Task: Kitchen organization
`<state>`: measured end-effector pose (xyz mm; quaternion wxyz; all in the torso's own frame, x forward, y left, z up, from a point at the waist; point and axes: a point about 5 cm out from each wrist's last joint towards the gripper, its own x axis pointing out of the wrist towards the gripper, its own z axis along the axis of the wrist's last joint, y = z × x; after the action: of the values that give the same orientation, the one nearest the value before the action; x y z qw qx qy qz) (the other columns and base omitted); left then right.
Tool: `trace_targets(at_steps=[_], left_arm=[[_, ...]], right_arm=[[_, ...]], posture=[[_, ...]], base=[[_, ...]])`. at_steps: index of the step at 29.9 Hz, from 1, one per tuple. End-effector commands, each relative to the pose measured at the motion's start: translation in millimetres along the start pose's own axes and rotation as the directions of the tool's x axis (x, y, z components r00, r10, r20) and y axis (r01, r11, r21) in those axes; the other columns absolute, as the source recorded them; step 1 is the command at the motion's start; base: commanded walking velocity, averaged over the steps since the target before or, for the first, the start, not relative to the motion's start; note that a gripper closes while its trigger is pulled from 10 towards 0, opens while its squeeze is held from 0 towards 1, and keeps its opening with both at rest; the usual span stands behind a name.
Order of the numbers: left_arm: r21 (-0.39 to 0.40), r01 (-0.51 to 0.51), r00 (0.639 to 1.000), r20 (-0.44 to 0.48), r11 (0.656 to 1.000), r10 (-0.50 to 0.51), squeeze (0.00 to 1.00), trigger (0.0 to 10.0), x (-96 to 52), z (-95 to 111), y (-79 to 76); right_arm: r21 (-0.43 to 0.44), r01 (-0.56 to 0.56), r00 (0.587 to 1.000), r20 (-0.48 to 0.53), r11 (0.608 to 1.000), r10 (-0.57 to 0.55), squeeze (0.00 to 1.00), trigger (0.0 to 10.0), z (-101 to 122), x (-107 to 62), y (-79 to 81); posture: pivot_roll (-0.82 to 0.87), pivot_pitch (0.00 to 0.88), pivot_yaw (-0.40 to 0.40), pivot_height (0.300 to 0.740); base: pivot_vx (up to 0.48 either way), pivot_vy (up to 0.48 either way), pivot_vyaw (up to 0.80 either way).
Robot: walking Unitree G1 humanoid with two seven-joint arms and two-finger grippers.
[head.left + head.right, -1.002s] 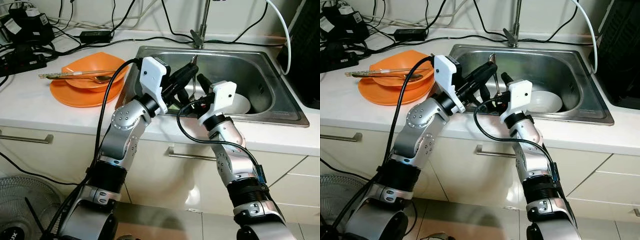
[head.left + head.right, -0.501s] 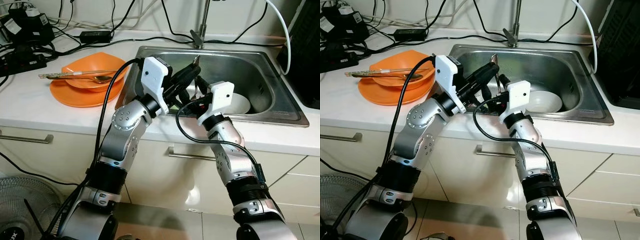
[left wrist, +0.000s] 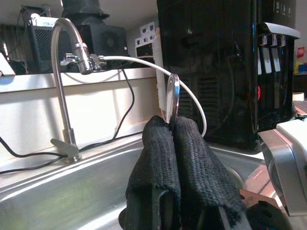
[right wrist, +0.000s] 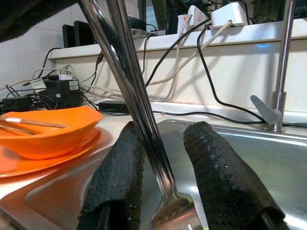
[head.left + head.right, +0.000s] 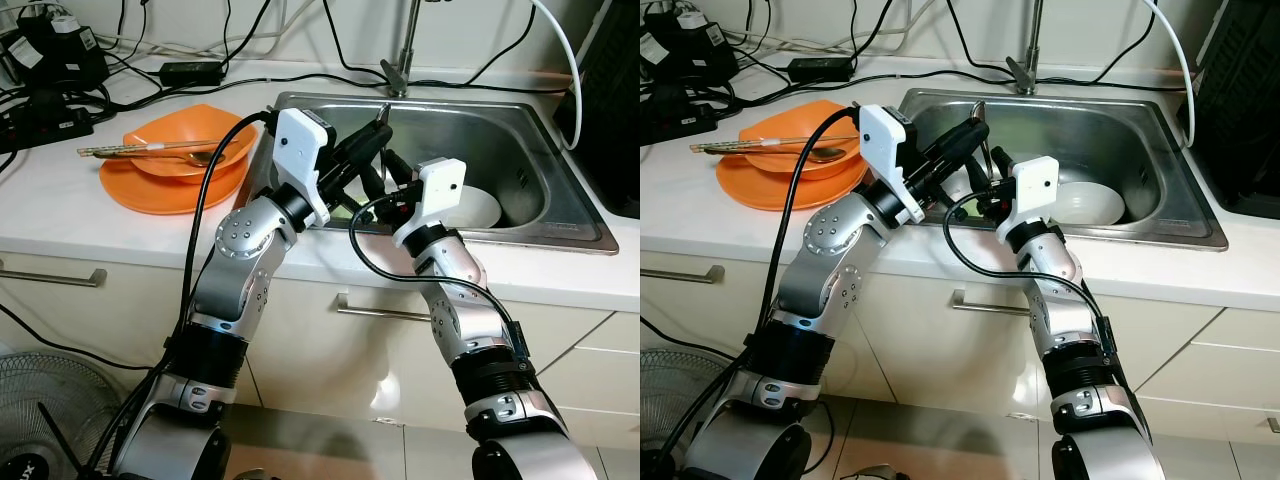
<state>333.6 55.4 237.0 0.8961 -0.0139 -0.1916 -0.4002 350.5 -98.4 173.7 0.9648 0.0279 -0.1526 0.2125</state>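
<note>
A metal fork (image 5: 983, 125) stands nearly upright over the left part of the steel sink (image 5: 560, 235). My left gripper (image 5: 372, 138) is shut on its upper handle, whose end pokes out above the fingers (image 3: 158, 143). My right gripper (image 5: 986, 174) is open just below, one finger on each side of the fork's stem (image 4: 139, 110). The tines hang low between those fingers. A white bowl (image 5: 482, 208) lies in the sink behind the right wrist.
On the counter to the left an orange bowl on an orange plate (image 5: 175, 150) holds chopsticks and a spoon. The faucet (image 5: 400, 60) rises behind the sink. Cables and power bricks (image 5: 60, 60) crowd the back left. A black appliance (image 5: 615, 110) stands at right.
My right gripper has barely moved, its fingers straddling the stem. My left arm has shifted slightly left, still holding the fork.
</note>
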Motion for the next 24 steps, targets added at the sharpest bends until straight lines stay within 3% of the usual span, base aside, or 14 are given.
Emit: trace_targets(at_steps=[1, 9, 16, 17, 24], left_arm=[[0.027, -0.02, 1.0, 0.018, 0.999, 0.019, 0.0, 10.0, -1.9, 7.3, 5.0], [-0.017, -0.048, 0.999, 0.016, 0.999, 0.049, 0.0, 10.0, -2.9, 5.2, 5.0], [-0.003, -0.062, 0.998, -0.011, 0.998, 0.062, 0.0, 10.0, -6.1, -0.7, 6.3], [-0.011, -0.075, 0.997, -0.013, 0.997, 0.075, 1.0, 10.0, -6.2, -0.8, 8.0], [-0.025, -0.103, 0.995, -0.009, 0.994, 0.102, 1.0, 10.0, -5.5, 0.2, 10.7]], right_arm=[[-0.003, 0.008, 1.0, -0.003, 1.0, -0.008, 0.0, 0.0, 0.7, 1.4, -2.9], [-0.006, 0.011, 1.0, 0.0, 1.0, -0.011, 0.0, 0.0, 0.7, 0.7, -3.4], [-0.005, 0.014, 1.0, -0.002, 1.0, -0.014, 0.0, 0.0, -0.7, 0.0, -2.6], [-0.006, 0.018, 1.0, -0.001, 1.0, -0.018, 0.0, 0.0, -0.5, 0.0, -3.0], [-0.016, 0.053, 0.999, 0.013, 0.998, -0.053, 0.0, 0.0, 3.0, 0.6, -9.0]], posture=[[0.04, 0.0, 0.011, 0.74], [0.05, 0.0, 0.013, 0.74], [0.05, 0.0, 0.016, 0.74], [0.05, 0.0, 0.016, 0.74], [0.05, 0.0, 0.012, 0.74]], base=[[0.0, 0.0, 0.0], [0.0, 0.0, 0.0], [0.0, 0.0, 0.0], [0.0, 0.0, 0.0], [0.0, 0.0, 0.0]])
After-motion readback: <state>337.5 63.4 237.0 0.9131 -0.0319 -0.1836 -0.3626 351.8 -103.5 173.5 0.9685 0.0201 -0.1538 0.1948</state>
